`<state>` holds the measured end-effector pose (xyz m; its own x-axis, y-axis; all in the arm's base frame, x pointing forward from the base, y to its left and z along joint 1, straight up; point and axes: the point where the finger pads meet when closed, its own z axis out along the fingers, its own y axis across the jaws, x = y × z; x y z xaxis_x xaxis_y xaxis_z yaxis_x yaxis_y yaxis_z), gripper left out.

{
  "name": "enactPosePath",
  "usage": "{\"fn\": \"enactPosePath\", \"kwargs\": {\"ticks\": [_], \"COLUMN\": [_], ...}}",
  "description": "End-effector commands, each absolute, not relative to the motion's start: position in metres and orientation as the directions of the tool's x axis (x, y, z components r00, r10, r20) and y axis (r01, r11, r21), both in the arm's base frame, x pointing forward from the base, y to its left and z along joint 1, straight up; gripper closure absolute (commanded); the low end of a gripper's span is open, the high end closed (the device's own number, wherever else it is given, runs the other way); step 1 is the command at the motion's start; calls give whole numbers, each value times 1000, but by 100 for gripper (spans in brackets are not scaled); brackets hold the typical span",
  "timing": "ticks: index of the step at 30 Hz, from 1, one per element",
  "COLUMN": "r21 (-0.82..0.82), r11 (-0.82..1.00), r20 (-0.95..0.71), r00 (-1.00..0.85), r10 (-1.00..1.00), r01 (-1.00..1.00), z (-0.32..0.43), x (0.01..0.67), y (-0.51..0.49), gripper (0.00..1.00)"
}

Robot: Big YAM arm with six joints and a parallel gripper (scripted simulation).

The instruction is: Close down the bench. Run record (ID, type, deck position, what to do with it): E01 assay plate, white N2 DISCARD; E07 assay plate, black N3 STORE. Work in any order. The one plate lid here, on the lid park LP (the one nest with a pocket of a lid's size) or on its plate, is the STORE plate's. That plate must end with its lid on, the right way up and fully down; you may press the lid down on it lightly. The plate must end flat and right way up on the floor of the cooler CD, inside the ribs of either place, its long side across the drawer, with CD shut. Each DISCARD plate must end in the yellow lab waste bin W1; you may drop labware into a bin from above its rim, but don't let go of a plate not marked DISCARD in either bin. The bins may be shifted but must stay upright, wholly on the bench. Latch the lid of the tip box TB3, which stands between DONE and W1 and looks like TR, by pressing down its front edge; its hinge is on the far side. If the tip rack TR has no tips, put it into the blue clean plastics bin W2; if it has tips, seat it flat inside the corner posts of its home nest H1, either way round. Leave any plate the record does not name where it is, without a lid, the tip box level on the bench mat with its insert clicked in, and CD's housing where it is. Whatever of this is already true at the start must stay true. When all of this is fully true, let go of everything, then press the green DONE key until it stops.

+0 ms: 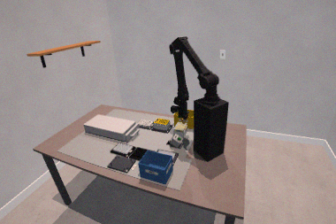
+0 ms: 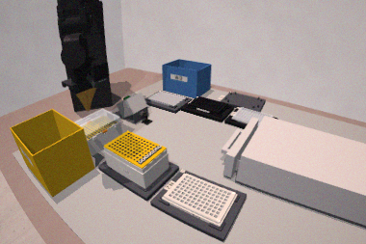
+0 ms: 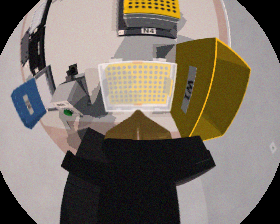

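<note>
My gripper (image 2: 87, 99) is shut and empty. It hangs point-down just above the near edge of the tip box TB3 (image 2: 98, 127), which also shows in the wrist view (image 3: 138, 86) below my fingertips (image 3: 138, 129). I cannot tell if it touches the lid. The yellow bin W1 (image 2: 50, 153) stands right beside the tip box. The green DONE key (image 2: 132, 106) sits on its other side. The tip rack TR (image 2: 135, 153), with a yellow top, sits on a dark nest. The white plate (image 2: 199, 199) lies on the nearest nest. The black plate (image 2: 207, 108) lies near the blue bin W2 (image 2: 186, 78).
The grey cooler CD (image 2: 299, 161) fills the right side of the mat, its drawer looking shut. A pale lid or plate (image 2: 166, 99) lies before the blue bin. Another plate (image 2: 246, 115) and a dark nest (image 2: 245, 99) lie beyond the black plate. The arm's black base (image 1: 210, 127) stands behind.
</note>
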<state>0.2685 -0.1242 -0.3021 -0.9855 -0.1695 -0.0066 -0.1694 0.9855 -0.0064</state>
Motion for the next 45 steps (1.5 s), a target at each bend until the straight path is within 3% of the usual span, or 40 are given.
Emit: {"fn": "enactPosePath", "kwargs": {"ticks": [1,45], "r21": [-9,-7], "r11": [982,982], "r20": [-17,-14], "r00": [-981,-981], "r10": [-191,-191], "r01": [-191,-191], "z": [-309,-331], "x": [272,272], "y": [-124,-123], "gripper": [100,100]}}
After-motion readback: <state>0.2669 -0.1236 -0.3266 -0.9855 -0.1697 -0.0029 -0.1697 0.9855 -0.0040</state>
